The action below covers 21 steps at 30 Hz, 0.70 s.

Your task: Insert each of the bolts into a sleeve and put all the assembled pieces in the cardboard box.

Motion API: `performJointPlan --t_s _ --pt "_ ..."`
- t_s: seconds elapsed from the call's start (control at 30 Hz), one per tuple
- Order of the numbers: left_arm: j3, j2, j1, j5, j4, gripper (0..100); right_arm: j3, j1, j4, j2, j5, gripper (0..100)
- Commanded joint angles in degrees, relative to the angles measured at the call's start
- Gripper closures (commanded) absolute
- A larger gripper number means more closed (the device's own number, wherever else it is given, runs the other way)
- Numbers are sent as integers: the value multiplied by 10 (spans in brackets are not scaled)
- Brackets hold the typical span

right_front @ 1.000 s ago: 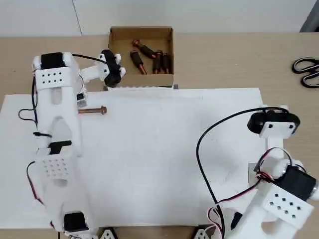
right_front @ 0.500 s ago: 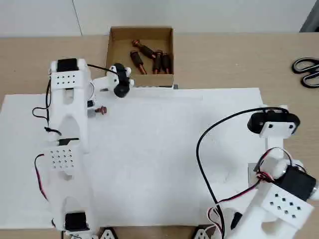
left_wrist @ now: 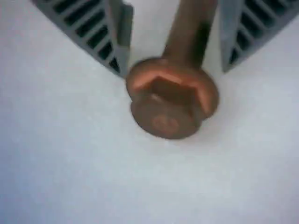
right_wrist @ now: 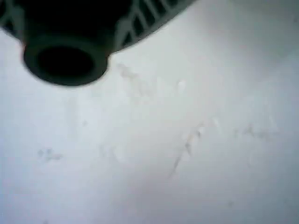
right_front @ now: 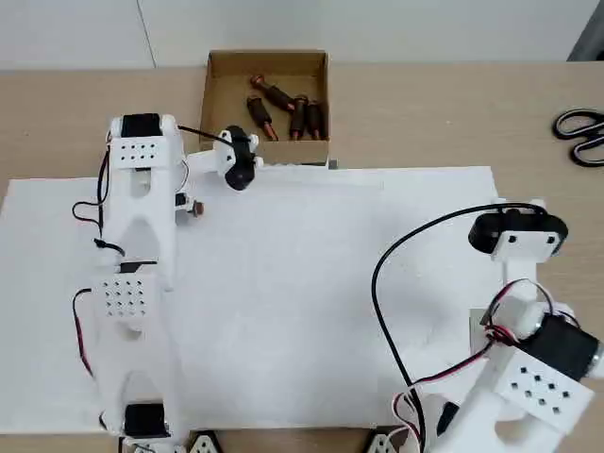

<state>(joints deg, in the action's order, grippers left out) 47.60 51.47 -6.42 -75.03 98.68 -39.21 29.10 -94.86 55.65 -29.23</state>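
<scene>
A copper-coloured bolt [left_wrist: 170,105] lies flat on a white sheet [right_front: 302,302] that covers most of a wooden table [right_front: 425,113]. In the left wrist view its flanged hex head faces the camera and its shaft runs straight away from the lens, passing between the two grey ribbed fingers [left_wrist: 93,28] of the left gripper [left_wrist: 174,63]. Those fingers stand spread on either side of the shaft, with sheet visible in the gap on each side. From above, the bolt's head pokes out from under the left arm, pointing toward the middle of the sheet, while the shaft is hidden beneath the arm. Just beyond the sheet's far edge sits the cardboard box [right_front: 267,55], holding several assembled pieces [right_front: 283,104] whose long axes run roughly from near to far. The right gripper [right_wrist: 74,18] is pinched on a black sleeve [right_wrist: 65,60], whose open round end faces the camera just above the sheet. A pair of scissors [right_front: 580,135] lies at the table's far right edge.
</scene>
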Motion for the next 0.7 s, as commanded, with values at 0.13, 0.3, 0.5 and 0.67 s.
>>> performJointPlan --t_s 0.13,0.3,0.5,0.67 --pt "18 -3 29 -51 -2 934 4 3 0 7 7 994" --pt "16 -3 32 -51 1 994 4 3 0 7 7 994" --pt "22 -9 27 -48 17 995 4 3 -1 7 7 994" --pt "20 -54 25 -21 17 995 4 2 -2 7 6 995"
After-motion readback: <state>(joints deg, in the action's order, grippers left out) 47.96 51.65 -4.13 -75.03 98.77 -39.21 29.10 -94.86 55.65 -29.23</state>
